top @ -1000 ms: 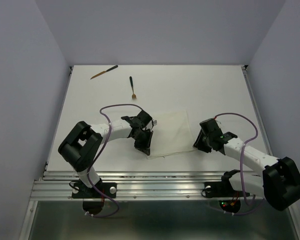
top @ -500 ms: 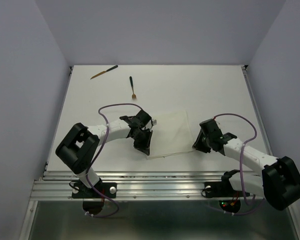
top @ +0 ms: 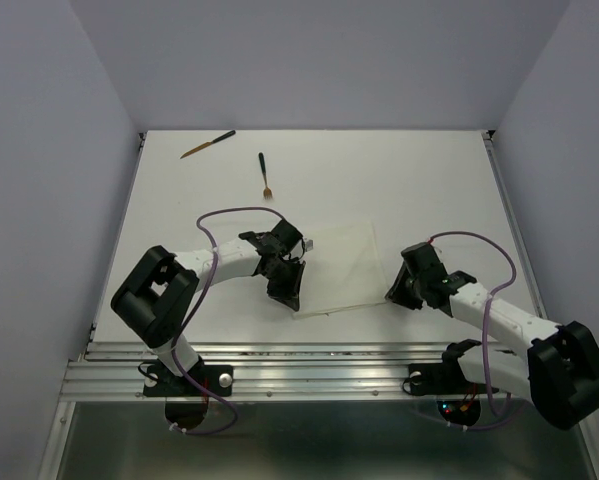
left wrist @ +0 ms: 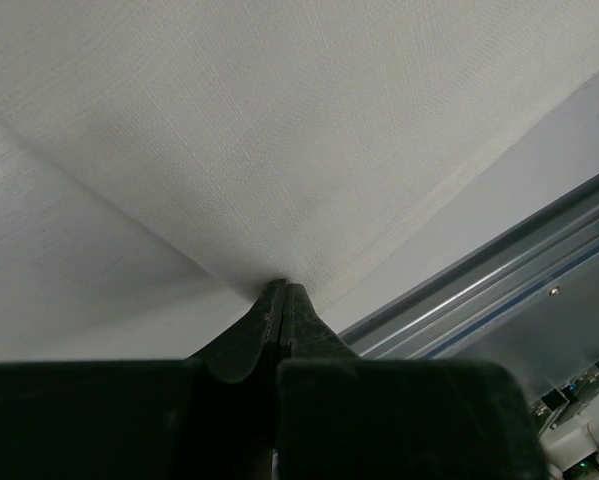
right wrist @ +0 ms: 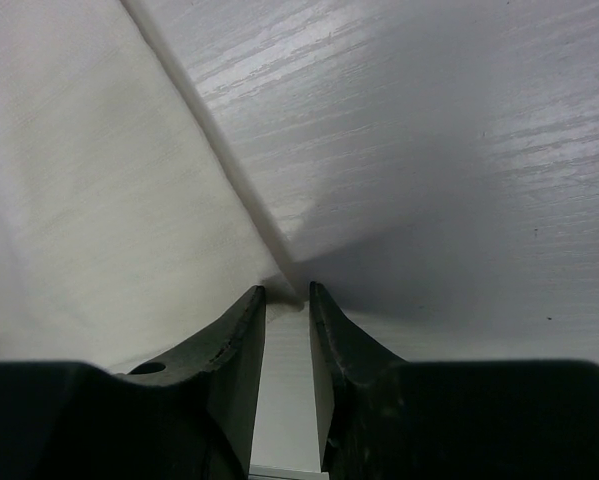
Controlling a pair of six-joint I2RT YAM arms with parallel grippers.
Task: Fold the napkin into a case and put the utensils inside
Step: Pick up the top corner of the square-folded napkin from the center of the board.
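Beyond the flat white cloth napkin (top: 337, 268), a slim black-handled knife (top: 208, 144) with a gold-coloured blade slants sideways. Right of it, a dark-handled gold-coloured fork (top: 264, 174) points toward the napkin. The left gripper (left wrist: 281, 300) pinches the napkin's near-left corner, hiding it. The right gripper (right wrist: 287, 300), jaws narrowly parted, straddles the near-right corner.

Matt, finely woven white rectangular cloth napkin (left wrist: 279, 130), smooth white table top (right wrist: 459, 120) with faint grain lines, dull brushed grey metal rail (left wrist: 499, 290).
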